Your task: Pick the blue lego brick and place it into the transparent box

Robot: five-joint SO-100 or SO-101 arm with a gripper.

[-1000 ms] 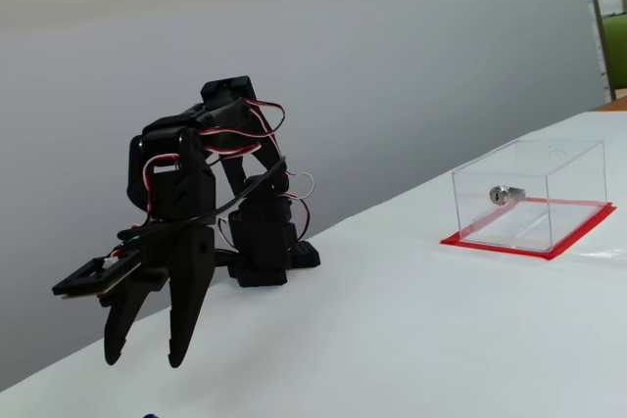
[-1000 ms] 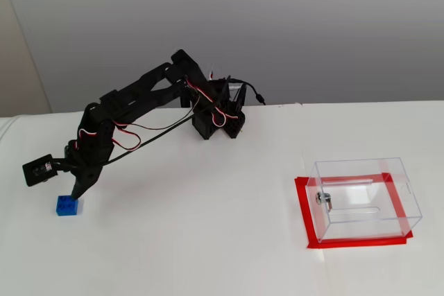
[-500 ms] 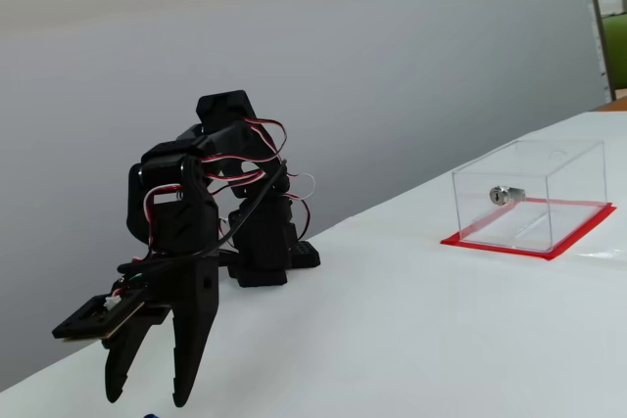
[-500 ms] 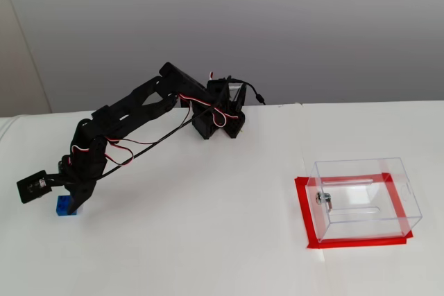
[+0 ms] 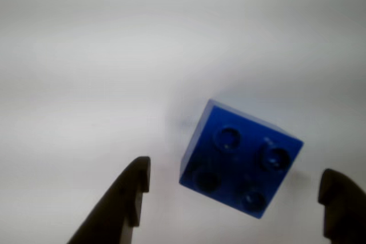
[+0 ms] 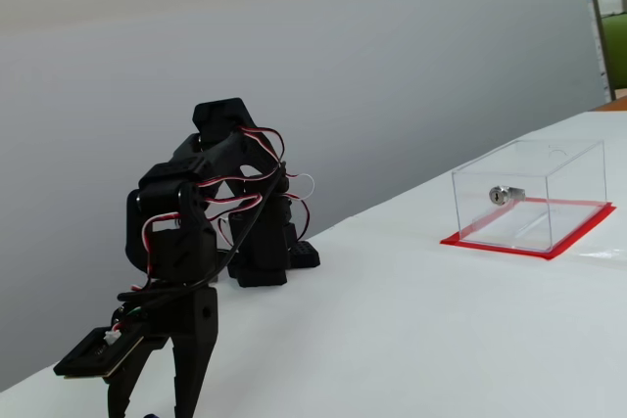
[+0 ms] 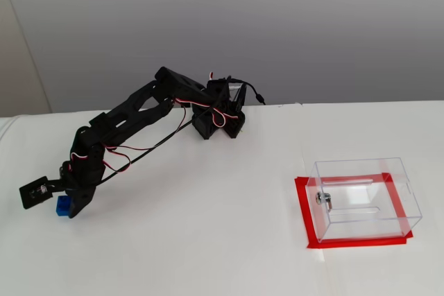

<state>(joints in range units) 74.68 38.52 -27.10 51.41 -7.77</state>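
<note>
- Wrist view is showing the gripper (image 5: pixel 231 198) with its fingers spread wide apart, one dark fingertip (image 5: pixel 128 190) at lower left and the other at the lower right edge.
- Between them the blue lego brick (image 5: pixel 240 161) is sitting on the white tabletop (image 5: pixel 86 55), studs up, four round studs showing, turned at a slant to the line between the fingertips.
- Neither fingertip is touching the brick; it is lying nearer the middle of the gap than either side.
- In a fixed view the arm is reaching far out and low toward the left, with the brick (image 7: pixel 63 205) peeking out beside the gripper (image 7: pixel 73 206) near the tabletop's left edge.
- The transparent box (image 7: pixel 363 197), with its red base edge and small silver lock (image 7: pixel 323 199), is standing well apart on the right, empty of any brick.
- The brick is looking light, rigid and smooth-walled, so it is likely to slip or twist if pinched across corners.
- The best hold is probably on two opposite flat side walls, low enough to clear the studs; the slant suggests a wrist turn is needed before closing.
</note>
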